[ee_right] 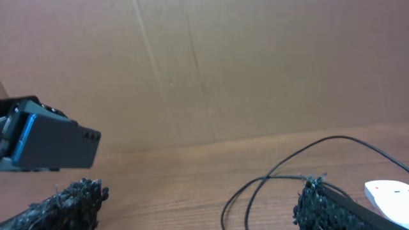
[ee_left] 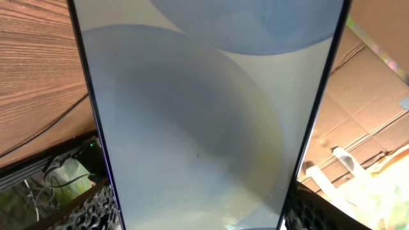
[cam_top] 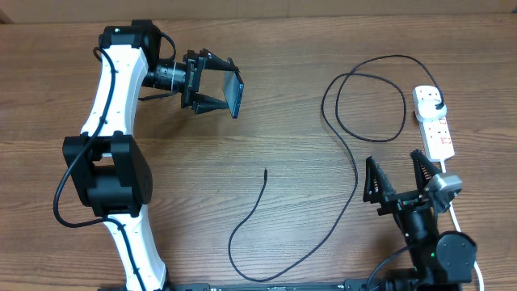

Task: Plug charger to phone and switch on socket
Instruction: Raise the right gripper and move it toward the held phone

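Wood tabletop [cam_top: 32,81]: it is carrying everything in play except the phone, which you are holding up off it.
Left gripper [cam_top: 229,83]: its fingers are clamping the phone [cam_top: 235,95] by its long edges, lifted clear of the wood at the far left-centre. In the left wrist view the phone's pale face is filling the frame between the two pads.
Connector tip [cam_top: 266,170]: it is lying loose on the wood, well apart from the phone, with nothing gripping it.
Charger [cam_top: 353,174]: its thin black cable is trailing from the tip toward the near edge, curving right, then looping at the far right on its way to the socket.
Right gripper [cam_top: 397,179]: its fingers are spreading wide around nothing, sitting high over the wood just beside the socket's near end.
Socket [cam_top: 434,123]: it is lying along the right edge. The black plug [cam_top: 437,103] is apparently sitting in a white adapter near the far end, and the switches are showing too small to read.
Done so far: you are presenting the phone, and the plug end is looking seated.
Left to do: you are probably facing most of the job, namely picking up the tip, seating it in the phone's port and pressing the switch.
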